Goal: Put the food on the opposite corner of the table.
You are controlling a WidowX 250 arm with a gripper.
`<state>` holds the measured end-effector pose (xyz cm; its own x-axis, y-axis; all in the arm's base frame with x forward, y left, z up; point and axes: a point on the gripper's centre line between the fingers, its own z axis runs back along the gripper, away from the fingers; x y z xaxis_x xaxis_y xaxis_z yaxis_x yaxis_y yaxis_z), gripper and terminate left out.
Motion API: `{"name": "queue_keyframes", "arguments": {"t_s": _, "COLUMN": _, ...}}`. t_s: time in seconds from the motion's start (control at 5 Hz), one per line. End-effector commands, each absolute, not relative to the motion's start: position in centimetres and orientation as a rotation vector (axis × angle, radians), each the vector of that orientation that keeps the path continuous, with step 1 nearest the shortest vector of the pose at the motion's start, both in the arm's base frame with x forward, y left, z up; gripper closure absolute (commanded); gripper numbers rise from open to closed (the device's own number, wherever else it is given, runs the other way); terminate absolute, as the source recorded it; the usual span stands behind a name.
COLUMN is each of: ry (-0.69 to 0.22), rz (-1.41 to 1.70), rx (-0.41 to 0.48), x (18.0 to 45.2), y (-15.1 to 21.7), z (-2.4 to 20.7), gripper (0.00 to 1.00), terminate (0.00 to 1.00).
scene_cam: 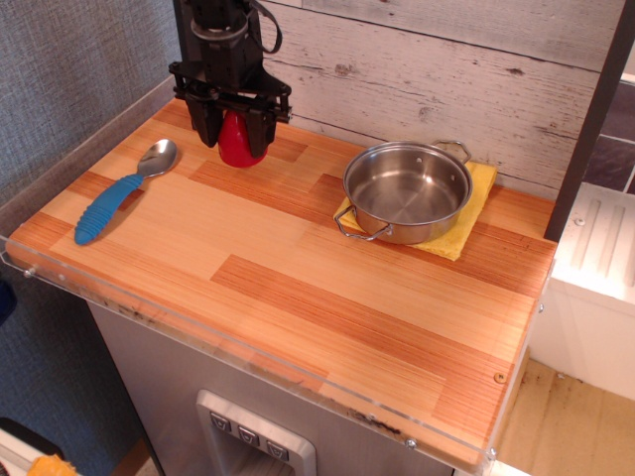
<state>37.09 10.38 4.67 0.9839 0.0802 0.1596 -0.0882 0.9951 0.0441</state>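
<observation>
The food, a small glossy red plastic toy [236, 145], sits between the fingers of my black gripper [232, 134] at the far left corner of the wooden table [298, 288]. The gripper comes down from above and is shut on the toy. The toy's base is at or just above the table top; I cannot tell whether it touches. The toy's top is hidden by the gripper.
A blue-handled spoon [117, 196] lies near the left edge. A steel pot [407, 192] stands on a yellow cloth [474, 210] at the back right. A dark post [202, 69] rises behind the gripper. A whitewashed plank wall [427, 69] backs the table.
</observation>
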Motion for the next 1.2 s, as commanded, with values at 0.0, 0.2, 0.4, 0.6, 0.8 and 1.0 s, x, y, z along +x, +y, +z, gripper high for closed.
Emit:
{"name": "queue_keyframes", "arguments": {"t_s": 0.0, "ry": -0.169, "rz": 0.123, "rx": 0.070, "x": 36.9, "y": 13.1, "z": 4.6, "gripper": 1.00, "terminate": 0.00}}
{"name": "queue_keyframes", "arguments": {"t_s": 0.2, "ry": -0.136, "rz": 0.139, "rx": 0.049, "x": 36.9, "y": 13.5, "z": 4.1, "gripper": 1.00, "terminate": 0.00}}
{"name": "queue_keyframes", "arguments": {"t_s": 0.4, "ry": -0.136, "rz": 0.144, "rx": 0.038, "x": 36.8, "y": 13.4, "z": 4.6, "gripper": 0.00, "terminate": 0.00}}
{"name": "queue_keyframes", "arguments": {"t_s": 0.6, "ry": -0.175, "rz": 0.137, "rx": 0.048, "x": 36.2, "y": 13.3, "z": 6.5, "gripper": 0.00, "terminate": 0.00}}
{"name": "queue_keyframes", "arguments": {"t_s": 0.8, "ry": -0.219, "rz": 0.136, "rx": 0.087, "x": 34.9, "y": 12.7, "z": 9.2, "gripper": 0.00, "terminate": 0.00}}
{"name": "queue_keyframes", "arguments": {"t_s": 1.0, "ry": -0.193, "rz": 0.116, "rx": 0.129, "x": 33.2, "y": 10.6, "z": 11.5, "gripper": 0.00, "terminate": 0.00}}
